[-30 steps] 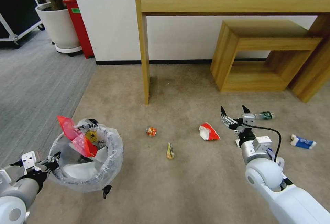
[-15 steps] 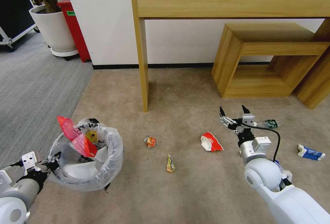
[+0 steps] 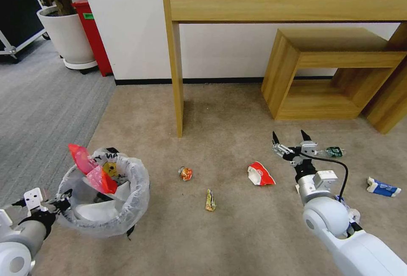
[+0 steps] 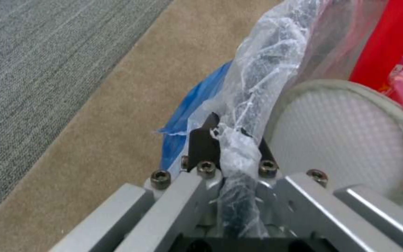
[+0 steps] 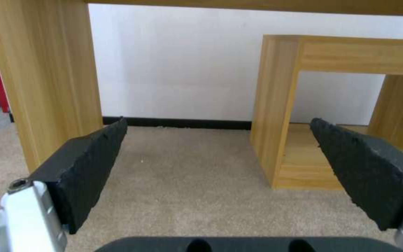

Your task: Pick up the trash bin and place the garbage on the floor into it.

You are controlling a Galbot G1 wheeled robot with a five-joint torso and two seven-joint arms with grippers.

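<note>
The trash bin (image 3: 140,182), black with a crinkly white bag, hangs at the lower left, and my left gripper (image 3: 63,196) is shut on its rim. The left wrist view shows my left gripper (image 4: 232,140) pinching the bagged rim, with a white slipper (image 4: 346,136) and a red bag (image 4: 388,38) inside. My right gripper (image 3: 289,138) is open above the floor (image 3: 237,233), between a red-white wrapper (image 3: 259,174) and a green-labelled bottle (image 3: 335,152). An orange wrapper (image 3: 185,173), a yellow wrapper (image 3: 210,199) and a blue-white carton (image 3: 383,187) lie on the carpet.
A wooden table leg (image 3: 176,68) stands ahead, and a low wooden bench (image 3: 335,72) sits under the table at the right. Grey carpet (image 3: 38,110), a white planter (image 3: 65,34) and a red box (image 3: 95,34) are at the left.
The whole picture has shifted a little, so the camera moved. The bin stays held in my left gripper and the right gripper stays open in the same pose.
</note>
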